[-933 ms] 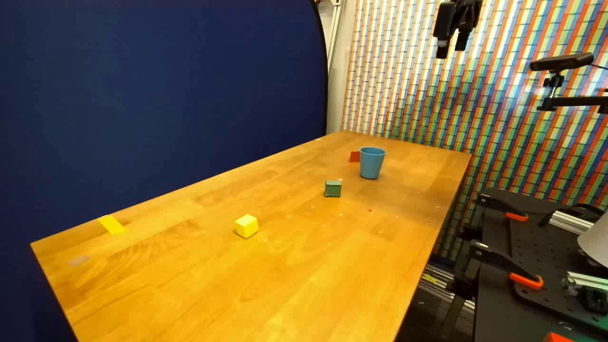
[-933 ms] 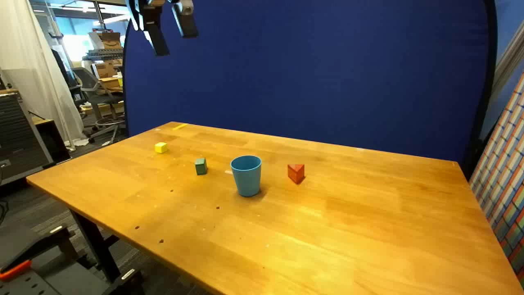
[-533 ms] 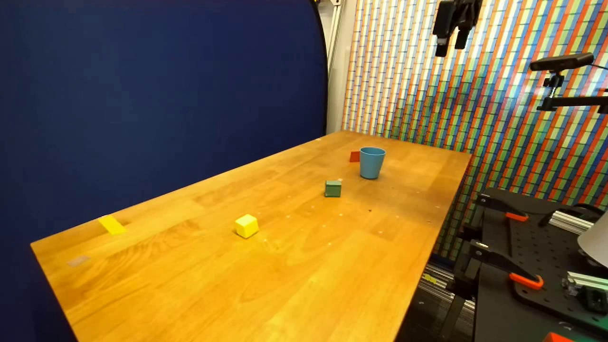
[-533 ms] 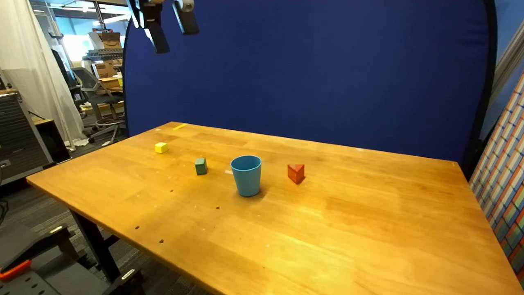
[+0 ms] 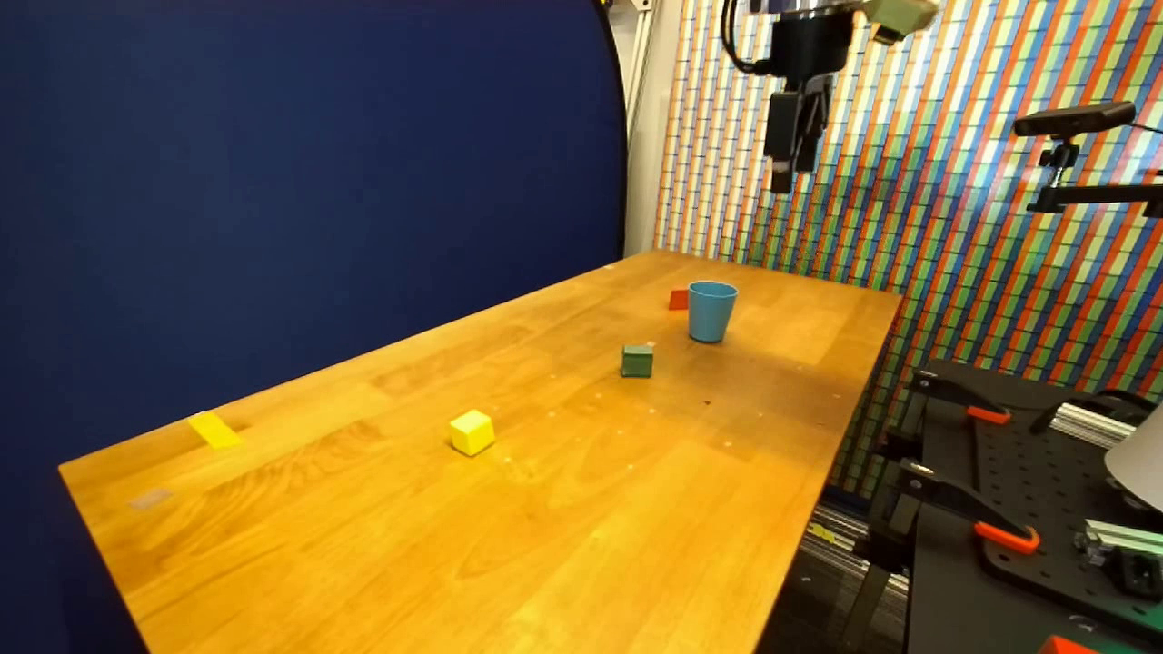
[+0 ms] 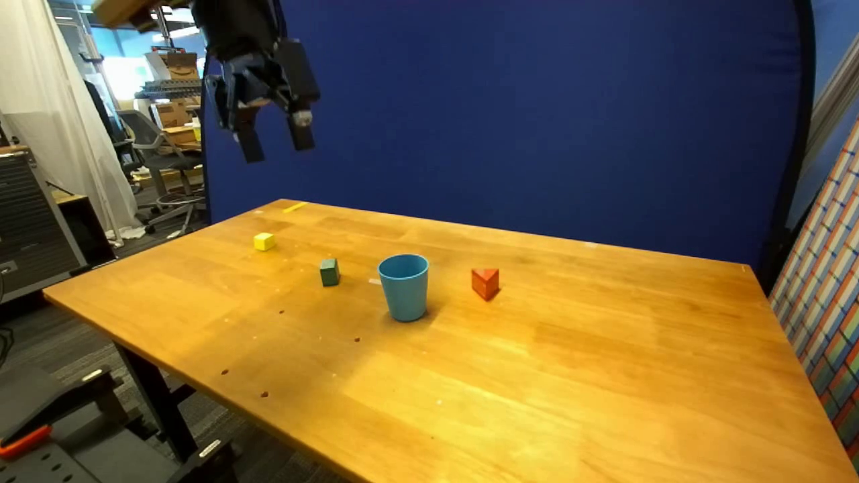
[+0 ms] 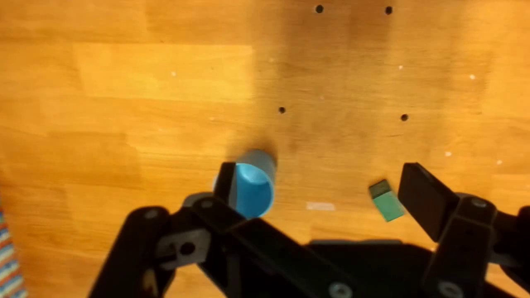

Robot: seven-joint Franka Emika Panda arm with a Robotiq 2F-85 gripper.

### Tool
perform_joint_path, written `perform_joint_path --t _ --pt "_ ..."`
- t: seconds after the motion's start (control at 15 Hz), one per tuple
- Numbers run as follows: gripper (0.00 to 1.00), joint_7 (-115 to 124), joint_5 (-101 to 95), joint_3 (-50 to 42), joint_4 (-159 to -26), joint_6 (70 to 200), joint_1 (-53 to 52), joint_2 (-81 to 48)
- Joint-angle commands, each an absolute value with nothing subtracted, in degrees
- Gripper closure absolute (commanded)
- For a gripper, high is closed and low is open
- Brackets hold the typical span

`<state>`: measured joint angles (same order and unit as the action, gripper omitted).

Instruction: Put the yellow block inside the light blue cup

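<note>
Black, blunt-ended fingers hang lower in both exterior views than a moment ago; nothing on the brown wooden tabletop seems to have shifted. The small bright yellow cube-shaped block, its material hard to tell, sits on that tabletop, untouched. Next along comes a small green box-shaped block, perhaps wooden, then the light blue tapered cup, plastic by its look, standing mouth up; past that is a red triangular block, also perhaps wooden.

The step in hand looks to be the approach, ahead of any grasp. The next move would call for carrying the fingers across, beyond the green block, until they stand over the yellow one, then lowering them with one finger to each side of it. The yellow block lies lower than the fingers and well apart from them, outside the wrist view, probably past the edge nearer the green block. The fingers are spread wide and hold nothing; in the wrist view one covers part of the cup.
</note>
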<state>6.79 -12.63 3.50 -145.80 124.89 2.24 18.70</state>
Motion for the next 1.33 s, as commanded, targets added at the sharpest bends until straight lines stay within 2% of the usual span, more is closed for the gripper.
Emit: perform_joint_path --t 0.0,0.33,0.6,1.27 --pt "0.0 3.33 -9.56 5.94 -140.87 131.02 -3.29 5.35" --pt "0.0 -2.15 -7.58 10.07 -130.39 136.56 -9.09 -13.55" --pt "0.0 -5.92 -7.64 12.21 -118.09 135.71 -11.72 -27.28" --pt "0.0 -14.09 -9.72 12.67 -95.79 130.57 -16.46 -45.11"
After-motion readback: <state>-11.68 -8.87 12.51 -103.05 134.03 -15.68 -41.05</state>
